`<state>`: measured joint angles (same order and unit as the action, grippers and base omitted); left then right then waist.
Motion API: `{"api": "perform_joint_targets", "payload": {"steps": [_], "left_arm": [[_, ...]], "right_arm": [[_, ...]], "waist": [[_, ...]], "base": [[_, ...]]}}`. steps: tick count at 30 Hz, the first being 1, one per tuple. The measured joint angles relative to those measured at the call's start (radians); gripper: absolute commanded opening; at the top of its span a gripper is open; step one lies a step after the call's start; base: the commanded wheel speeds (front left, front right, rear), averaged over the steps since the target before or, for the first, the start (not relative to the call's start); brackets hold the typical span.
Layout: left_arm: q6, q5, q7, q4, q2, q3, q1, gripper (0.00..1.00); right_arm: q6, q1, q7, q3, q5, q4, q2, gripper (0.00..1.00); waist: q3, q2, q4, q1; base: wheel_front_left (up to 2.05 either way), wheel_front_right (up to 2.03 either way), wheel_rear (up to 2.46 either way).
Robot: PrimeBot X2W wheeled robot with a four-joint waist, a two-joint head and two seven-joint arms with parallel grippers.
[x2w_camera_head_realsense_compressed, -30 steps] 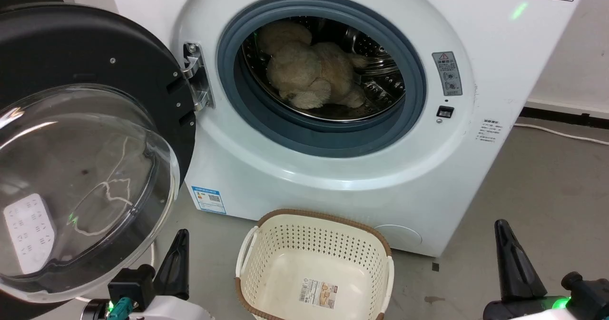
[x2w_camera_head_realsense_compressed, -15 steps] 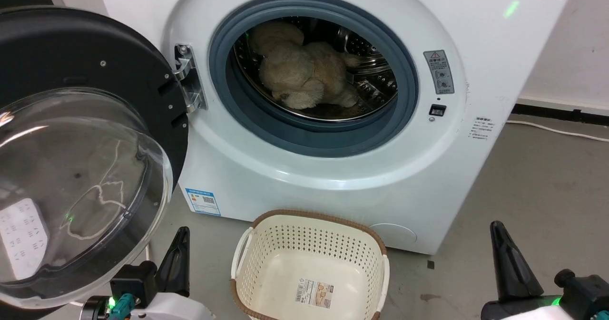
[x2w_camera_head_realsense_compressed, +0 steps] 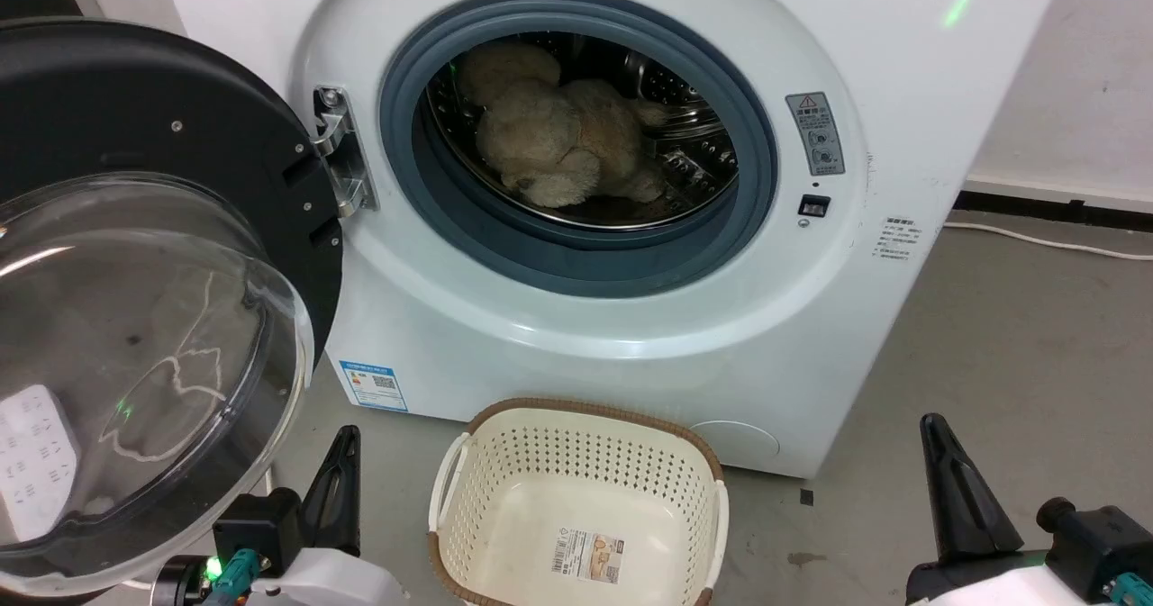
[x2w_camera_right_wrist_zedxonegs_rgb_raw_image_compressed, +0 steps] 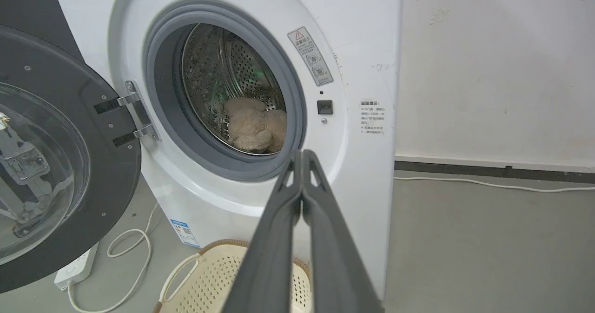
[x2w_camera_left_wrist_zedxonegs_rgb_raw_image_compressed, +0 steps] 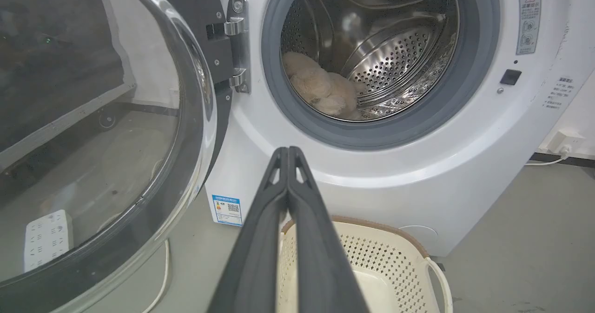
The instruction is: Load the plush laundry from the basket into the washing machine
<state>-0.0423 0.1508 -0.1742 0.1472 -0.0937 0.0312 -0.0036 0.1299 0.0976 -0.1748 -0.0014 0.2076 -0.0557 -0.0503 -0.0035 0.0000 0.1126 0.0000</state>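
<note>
**Loading complete, arms low.** The plush laundry [x2w_camera_head_realsense_compressed: 558,142] lies wholly inside the steel drum [x2w_camera_head_realsense_compressed: 703,151] of the washing machine [x2w_camera_head_realsense_compressed: 630,345], low in the opening and behind the grey gasket [x2w_camera_head_realsense_compressed: 576,264]. The basket [x2w_camera_head_realsense_compressed: 585,405] stands empty on the floor [x2w_camera_head_realsense_compressed: 991,363] just in front of the machine, below the opening. The left tool [x2w_camera_head_realsense_compressed: 348,435] and right tool [x2w_camera_head_realsense_compressed: 932,426], each with fingers pressed together and holding nothing, hang low before the machine, one on either side of the basket. By this evidence the loading looks done. A clean finish calls for checking that no limb overhangs the gasket and for drawing the arms back without nudging the basket. The door [x2w_camera_head_realsense_compressed: 162,138], swung wide at the machine's left and close to the left tool, is the chief obstruction. A power strip [x2w_camera_right_wrist_zedxonegs_rgb_raw_image_compressed: 74,269] and its cable [x2w_camera_right_wrist_zedxonegs_rgb_raw_image_compressed: 135,252] lie on the floor beneath it.
</note>
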Motion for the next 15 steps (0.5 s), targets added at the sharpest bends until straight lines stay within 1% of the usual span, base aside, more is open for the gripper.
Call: {"api": "perform_joint_targets", "payload": {"steps": [15], "left_arm": [[0.005, -0.028, 0.03, -0.026, 0.009, -0.006, 0.0, 0.0]], "right_arm": [[0.0, -0.014, 0.03, 0.0, -0.034, 0.01, 0.0, 0.0]], "waist": [[0.001, 0.0, -0.02, 0.0]], "base": [[0.0, 0.0, 0.0]]}}
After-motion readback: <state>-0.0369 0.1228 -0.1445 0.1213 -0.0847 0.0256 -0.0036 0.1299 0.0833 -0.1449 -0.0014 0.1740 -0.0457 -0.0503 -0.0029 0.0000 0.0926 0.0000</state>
